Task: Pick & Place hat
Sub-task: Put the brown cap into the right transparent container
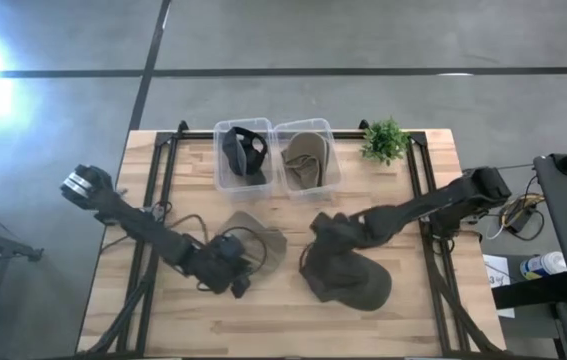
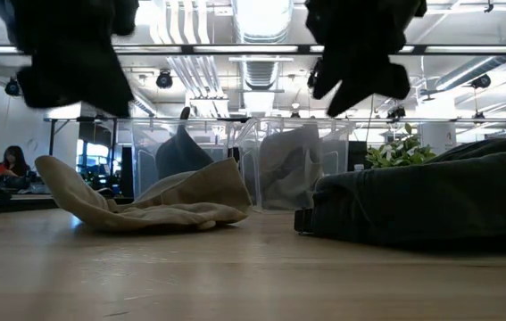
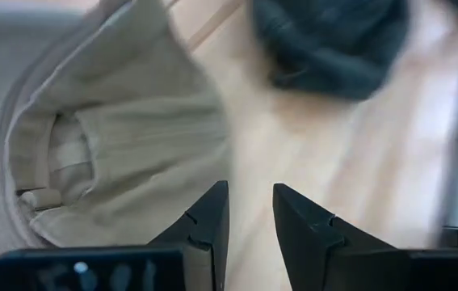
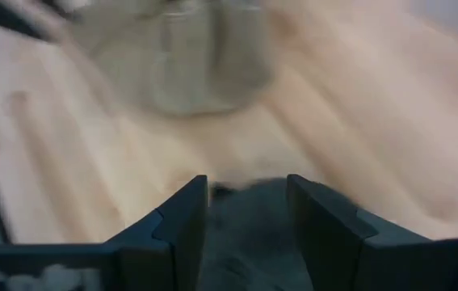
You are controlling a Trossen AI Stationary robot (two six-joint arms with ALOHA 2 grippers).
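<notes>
Plainly, the reach-and-grasp step is in hand, with nothing lifted yet. 2 hats lie loose on the table point(image 1: 403, 310): a tan hat point(image 1: 260, 243) near its middle and a dark green hat point(image 1: 348, 275) to the right of it. Behind them, 2 clear bins stand side by side, the left bin point(image 1: 242, 155) holding a dark hat and the right bin point(image 1: 308, 157) holding a tan one.

The left gripper point(image 1: 235, 262) is placed just beside the tan hat, at its front-left edge. In its wrist view the fingers point(image 3: 204, 226) are parted by a narrow gap, with bare wood between them and no cloth caught. The right gripper point(image 1: 321, 232) is held over the rear edge of the dark green hat; its fingers point(image 4: 182, 222) are spread, with dark fabric seen in the gap but not yet pinched.

For the next move, each gripper would probably need to be lowered onto a brim or a fold and closed firmly, since limp cloth is easily missed. A lift and carry to the matching bin would then be called for.
</notes>
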